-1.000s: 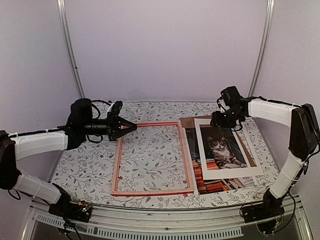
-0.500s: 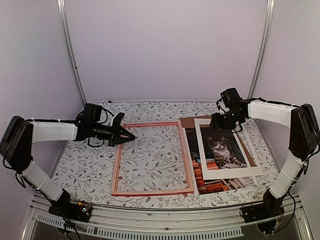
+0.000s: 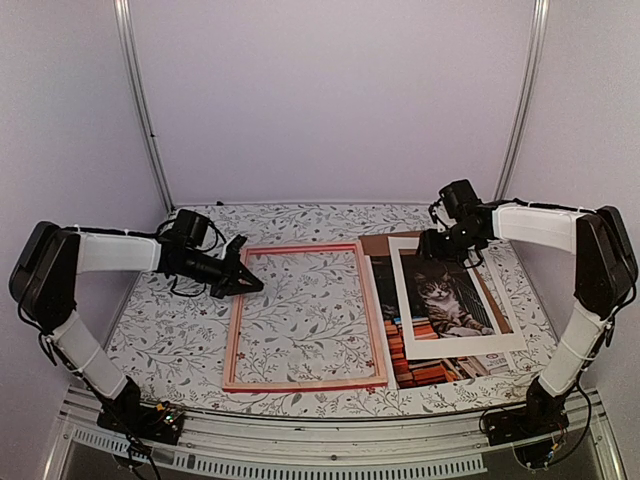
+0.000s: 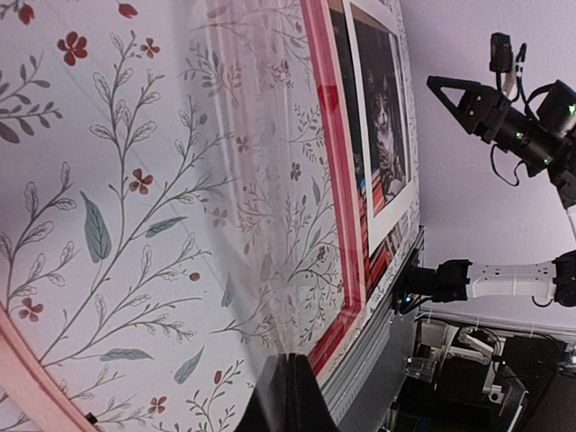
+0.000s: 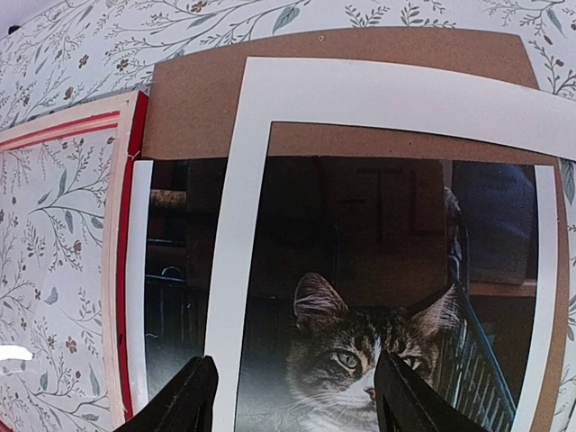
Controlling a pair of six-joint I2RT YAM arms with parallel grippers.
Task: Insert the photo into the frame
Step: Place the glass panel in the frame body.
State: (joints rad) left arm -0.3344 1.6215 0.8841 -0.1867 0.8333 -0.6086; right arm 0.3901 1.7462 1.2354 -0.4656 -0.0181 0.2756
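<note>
You're looking at a table [image 3: 170, 340] covered in a pale leaf-and-flower print, closed in by plain lilac walls [image 3: 330, 100], with a metal post [image 3: 140, 100] rising at the far left corner. On the left, your left gripper [image 3: 250, 283] has its jaws pressed together with a thin clear film between them. Its tip hangs well above the left rail of the frame [image 3: 234, 330] near the far corner, not touching it. The left wrist view shows that same dark tip [image 4: 288, 396] shut, looking out across the cloth to the red rail [image 4: 328, 135]. The frame lies flat in the middle of the table with nothing inside but the printed cloth. Its long axis runs from the near edge toward the back wall, leaning slightly. Just beside its right rail lies the photo [image 3: 440, 300], also flat, long axis near to far. The cat's head points to the back wall and the stacked books to you. A white mat board [image 3: 403, 300] lies skewed on top of it, and a brown backing board [image 3: 375, 243] pokes out at the far end. On the right, your right gripper [image 3: 432, 243] hangs above the far end of that stack. In its wrist view the fingers [image 5: 184, 405] stand well apart, holding nothing, with the cat's face [image 5: 351, 360] between them below.
</note>
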